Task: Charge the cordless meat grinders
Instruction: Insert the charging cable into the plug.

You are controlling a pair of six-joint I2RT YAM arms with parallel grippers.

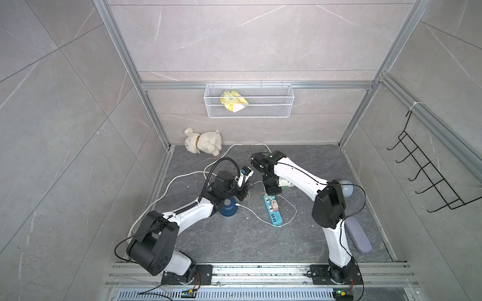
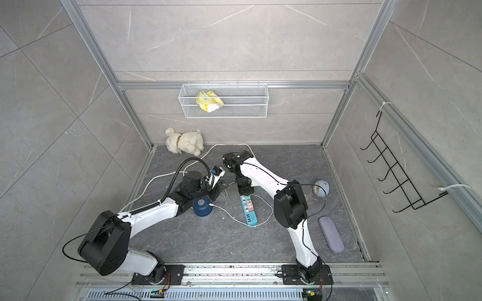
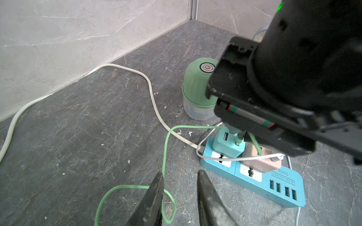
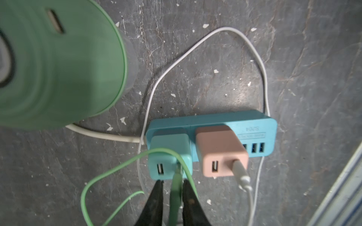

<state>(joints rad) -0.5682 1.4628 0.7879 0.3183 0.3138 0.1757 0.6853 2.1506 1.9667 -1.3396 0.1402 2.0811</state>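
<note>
The navy blue meat grinder point(image 1: 228, 208) stands beside my left forearm, and a white cable point(image 1: 250, 212) runs from it to the pink adapter point(image 4: 219, 150) on the blue power strip point(image 1: 273, 212). The mint green meat grinder point(image 3: 195, 84) stands just behind the strip; in both top views my right arm mostly hides it. A green plug sits in the teal adapter point(image 4: 168, 154). My right gripper point(image 4: 172, 182) straddles that plug, slightly open, with a gap on one side. My left gripper point(image 3: 180, 173) is open and empty above the floor. The green cable point(image 3: 165, 148) loops under one of its fingers.
The strip's thick white cord point(image 1: 169, 185) snakes along the floor to the left. A plush dog point(image 1: 203, 142) lies at the back wall. A pale blue ball gadget point(image 1: 345, 189) and a grey case point(image 1: 358, 234) lie at the right. A wire basket point(image 1: 249, 104) hangs on the back wall.
</note>
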